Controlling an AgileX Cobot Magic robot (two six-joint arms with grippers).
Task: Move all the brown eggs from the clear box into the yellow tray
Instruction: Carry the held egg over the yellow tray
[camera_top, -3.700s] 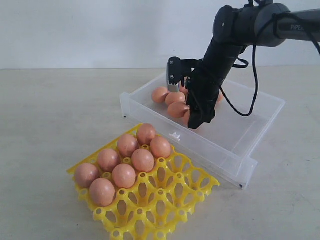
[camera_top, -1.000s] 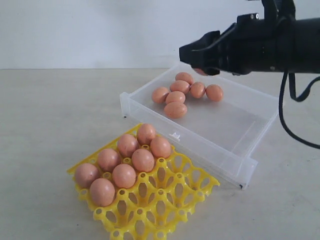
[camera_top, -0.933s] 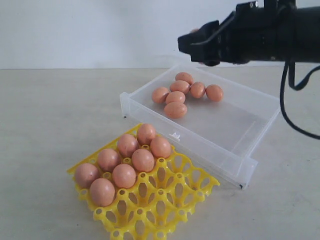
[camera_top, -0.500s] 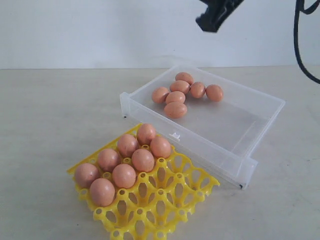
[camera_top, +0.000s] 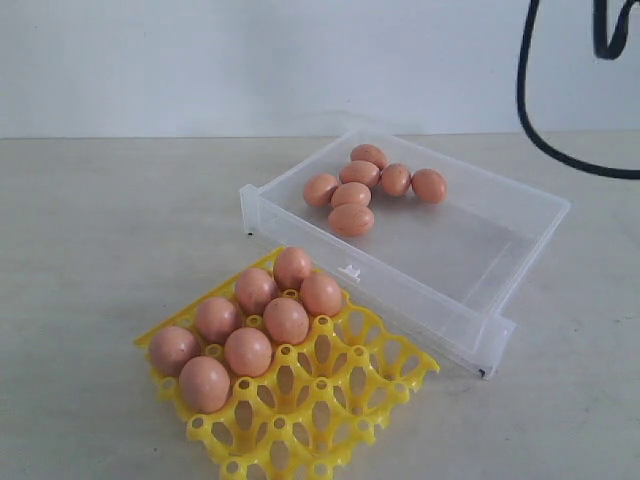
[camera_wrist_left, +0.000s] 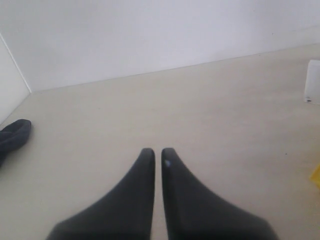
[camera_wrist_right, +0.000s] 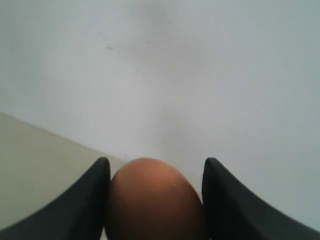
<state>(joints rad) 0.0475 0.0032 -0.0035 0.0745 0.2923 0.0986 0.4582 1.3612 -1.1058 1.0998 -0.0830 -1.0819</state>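
Note:
My right gripper (camera_wrist_right: 156, 161) is shut on one brown egg (camera_wrist_right: 152, 200), which fills the gap between both black fingers; a pale wall lies behind it. That gripper is out of the exterior view. Several brown eggs (camera_top: 351, 195) lie clustered at the far end of the clear box (camera_top: 455, 245). Several more eggs (camera_top: 286, 320) sit in the cups on the left side of the yellow tray (camera_top: 330, 420), which stands in front of the box. My left gripper (camera_wrist_left: 154, 151) is shut on nothing, low over bare table.
A black cable (camera_top: 545, 130) hangs at the upper right of the exterior view. In the left wrist view a white box corner (camera_wrist_left: 312, 82) and a yellow tray corner (camera_wrist_left: 316, 176) show at one edge, and a dark object (camera_wrist_left: 12, 135) at the other.
The right arm has risen from above the clear box and left the exterior view at the top. The eggs in the box and the tray have not moved.

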